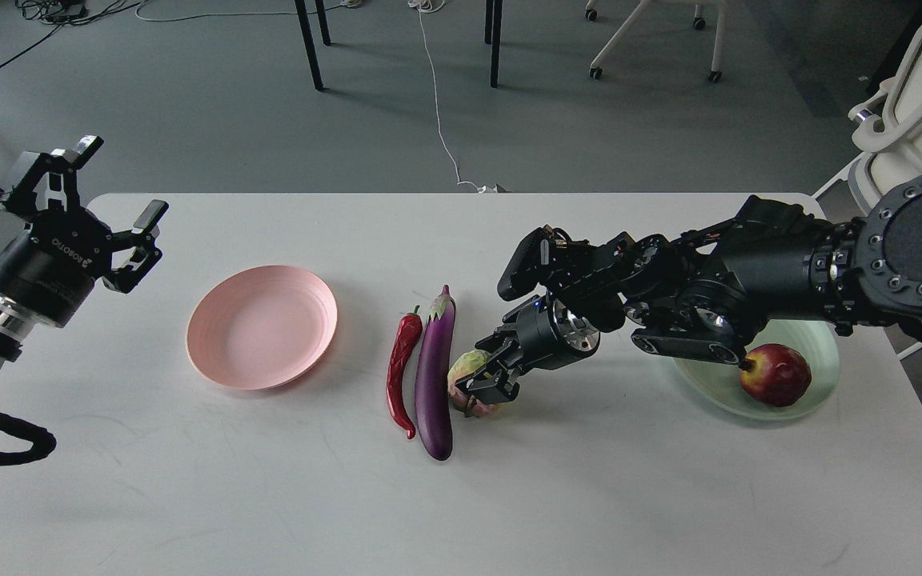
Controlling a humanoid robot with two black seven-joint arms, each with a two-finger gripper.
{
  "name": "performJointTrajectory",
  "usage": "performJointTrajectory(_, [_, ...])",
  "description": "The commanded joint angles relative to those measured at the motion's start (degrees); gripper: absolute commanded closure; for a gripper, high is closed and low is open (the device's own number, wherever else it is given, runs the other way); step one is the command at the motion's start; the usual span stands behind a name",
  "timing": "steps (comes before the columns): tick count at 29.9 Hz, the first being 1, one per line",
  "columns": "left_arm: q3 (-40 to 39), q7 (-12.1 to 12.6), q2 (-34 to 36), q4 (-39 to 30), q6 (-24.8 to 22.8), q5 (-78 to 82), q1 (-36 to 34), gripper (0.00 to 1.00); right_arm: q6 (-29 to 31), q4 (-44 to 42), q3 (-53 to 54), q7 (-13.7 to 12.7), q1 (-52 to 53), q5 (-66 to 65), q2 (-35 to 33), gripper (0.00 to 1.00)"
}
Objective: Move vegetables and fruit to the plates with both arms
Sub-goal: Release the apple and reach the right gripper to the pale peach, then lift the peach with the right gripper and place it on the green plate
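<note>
White tabletop (269, 496) fills the lower part of the frame. Right arm's gripper (487, 386), at centre, closes around the knobbly fruit (467, 370) beside the eggplant (434, 376) and chili (402, 360). Left gripper (117, 204), marked "ROBOTIQ", hangs open and empty at upper left. Pink plate (262, 326) is bare; the pomegranate (775, 374) sits on the mint plate (825, 352), right.

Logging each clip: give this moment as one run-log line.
right end effector: around knobbly fruit | left end effector: open, raised | pomegranate: on green plate | pink plate: bare
</note>
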Motion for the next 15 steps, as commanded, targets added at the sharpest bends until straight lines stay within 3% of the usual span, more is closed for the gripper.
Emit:
performJointTrajectory(1, [0.02,0.00,0.01,0.00,-0.04,0.00,0.01,0.01,0.05,0.10,0.05,0.00,0.35,0.25,0.00,0.62])
performJointTrajectory(7, [-0.07,0.00,0.10,0.00,-0.04,0.00,0.01,0.01,-0.04,1.85,0.22,0.00,3.06,0.34,-2.98,0.62])
performJointTrajectory(15, [-0.51,0.00,-0.08,0.00,-0.04,-0.44,0.62,0.01,0.31,8.45,0.40,0.00,11.51,-3.42,-20.63,0.60])
